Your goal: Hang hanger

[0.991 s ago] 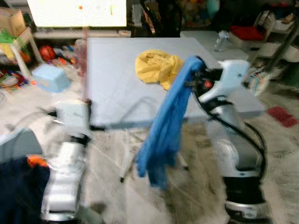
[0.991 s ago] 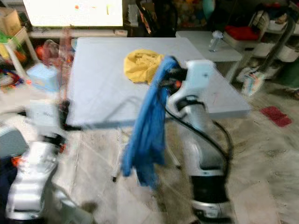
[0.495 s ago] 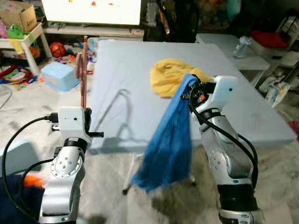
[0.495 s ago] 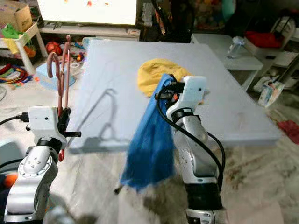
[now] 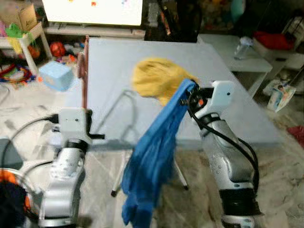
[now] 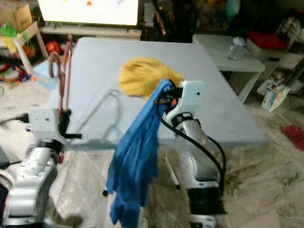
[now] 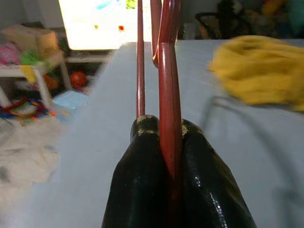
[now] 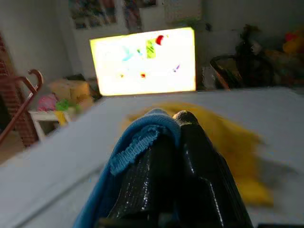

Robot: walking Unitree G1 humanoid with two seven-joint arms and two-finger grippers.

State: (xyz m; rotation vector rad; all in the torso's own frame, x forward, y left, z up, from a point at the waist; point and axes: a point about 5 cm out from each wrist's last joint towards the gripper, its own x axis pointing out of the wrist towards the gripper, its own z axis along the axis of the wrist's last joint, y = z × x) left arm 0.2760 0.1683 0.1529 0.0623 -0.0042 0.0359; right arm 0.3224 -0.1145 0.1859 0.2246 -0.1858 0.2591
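Left eye view shows the left gripper [image 5: 84, 107] clamped on one reddish-brown hanger [image 5: 83, 76], which stands upright above the near left edge of a flat pale grey table [image 5: 114, 71]. The right gripper [image 5: 190, 92] pinches the top of one soft blue garment [image 5: 154, 156], whose limp folds hang down past the table's front edge toward the floor. One crumpled yellow cloth [image 5: 154, 80] lies heaped on the tabletop just behind that gripper. On the floor to the left sits one light blue plastic tub [image 5: 56, 76]; its contents cannot be made out. Left wrist view has the two glossy black fingers [image 7: 142, 190] closed tight around one of the hanger's smooth, thin, rounded rods, which rises straight up between them, with the yellow cloth blurred on the table beyond. Right wrist view shows the fingers [image 8: 199, 171] shut on the blue garment's stitched edge [image 8: 135, 142], and a bright rectangular screen [image 8: 142, 59] glows behind the table.
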